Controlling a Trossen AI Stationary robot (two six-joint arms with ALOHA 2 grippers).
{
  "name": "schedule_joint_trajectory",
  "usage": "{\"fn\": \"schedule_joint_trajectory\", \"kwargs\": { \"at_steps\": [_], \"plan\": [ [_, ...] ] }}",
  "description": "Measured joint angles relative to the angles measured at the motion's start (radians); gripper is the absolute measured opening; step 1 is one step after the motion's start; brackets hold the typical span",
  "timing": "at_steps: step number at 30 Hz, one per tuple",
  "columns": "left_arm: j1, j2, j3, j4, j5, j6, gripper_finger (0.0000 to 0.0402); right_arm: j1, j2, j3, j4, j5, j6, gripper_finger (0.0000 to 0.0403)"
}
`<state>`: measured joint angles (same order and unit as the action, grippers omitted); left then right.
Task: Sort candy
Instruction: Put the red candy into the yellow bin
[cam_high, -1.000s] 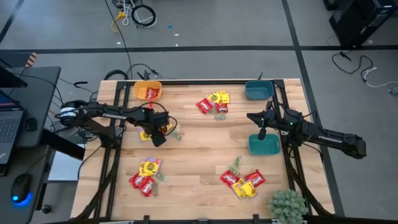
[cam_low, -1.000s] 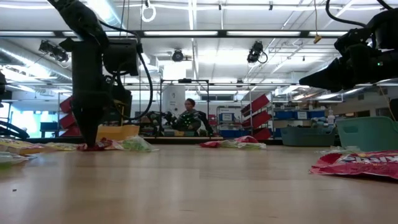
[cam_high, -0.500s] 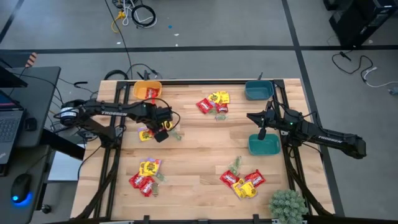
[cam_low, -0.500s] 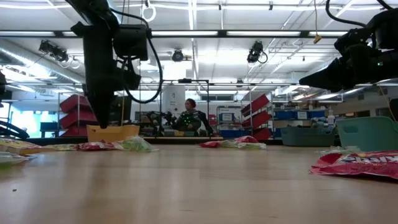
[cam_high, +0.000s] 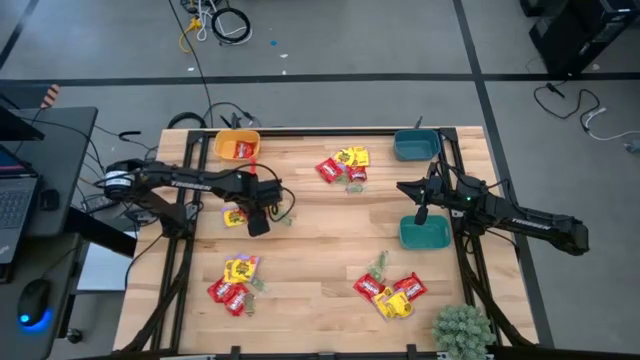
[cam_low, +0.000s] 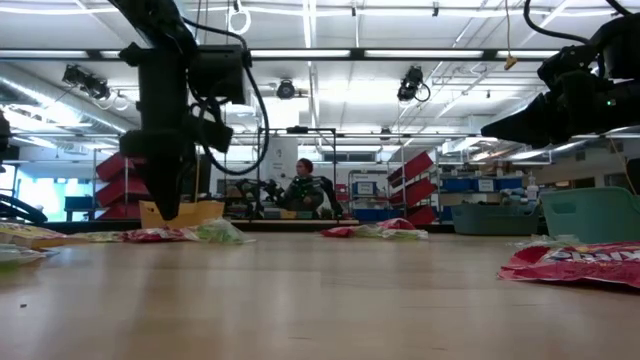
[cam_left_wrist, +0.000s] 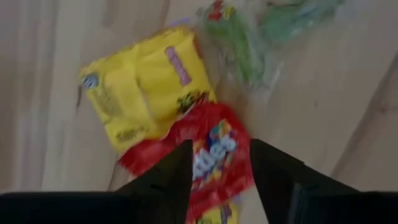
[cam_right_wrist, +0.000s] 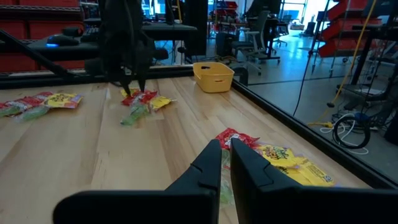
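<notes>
My left gripper (cam_high: 258, 224) hangs open just above a small candy pile at the table's left-middle. In the left wrist view its fingers stand on either side of a red packet (cam_left_wrist: 214, 155), beside a yellow packet (cam_left_wrist: 149, 87) and a pale green one (cam_left_wrist: 249, 37). The low view shows the left gripper (cam_low: 168, 208) clear of the packets (cam_low: 160, 235) lying flat on the wood. My right gripper (cam_high: 421, 212) waits shut over the right side, above the near teal bowl (cam_high: 424, 235).
An orange bowl (cam_high: 237, 146) holding a red packet sits at the far left corner, and a second teal bowl (cam_high: 416, 146) at the far right. Other candy piles lie far-centre (cam_high: 343, 166), near-left (cam_high: 235, 280) and near-right (cam_high: 390, 292). A small plant (cam_high: 462, 328) stands at the near right corner.
My left gripper rose off the candy pile, where its tips had been down among the packets, and shifted a little toward the table's right. It then settled slightly lower over the pile. The packets stayed on the table.
</notes>
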<state>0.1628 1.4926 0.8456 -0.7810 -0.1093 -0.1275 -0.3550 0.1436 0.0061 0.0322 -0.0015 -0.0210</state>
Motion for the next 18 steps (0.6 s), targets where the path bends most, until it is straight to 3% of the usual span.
{"fn": "schedule_joint_trajectory", "kwargs": {
  "at_steps": [6,10,14,18],
  "plan": [
    [0.001,0.068,0.0,0.022,-0.016,0.022,0.0181,0.0,0.0,0.0,0.0,0.0,0.0,0.0023],
    [0.001,0.092,0.0,0.017,-0.018,0.022,0.0168,0.0,0.0,0.0,0.0,0.0,0.0,0.0023],
    [0.001,0.102,0.0,0.017,-0.024,0.023,0.0118,0.0,0.0,0.0,0.0,0.0,0.0,0.0023],
    [0.001,0.101,0.001,0.011,-0.025,0.024,0.0037,0.0,0.0,0.0,0.0,0.0,0.0,0.0023]
  ]
}}
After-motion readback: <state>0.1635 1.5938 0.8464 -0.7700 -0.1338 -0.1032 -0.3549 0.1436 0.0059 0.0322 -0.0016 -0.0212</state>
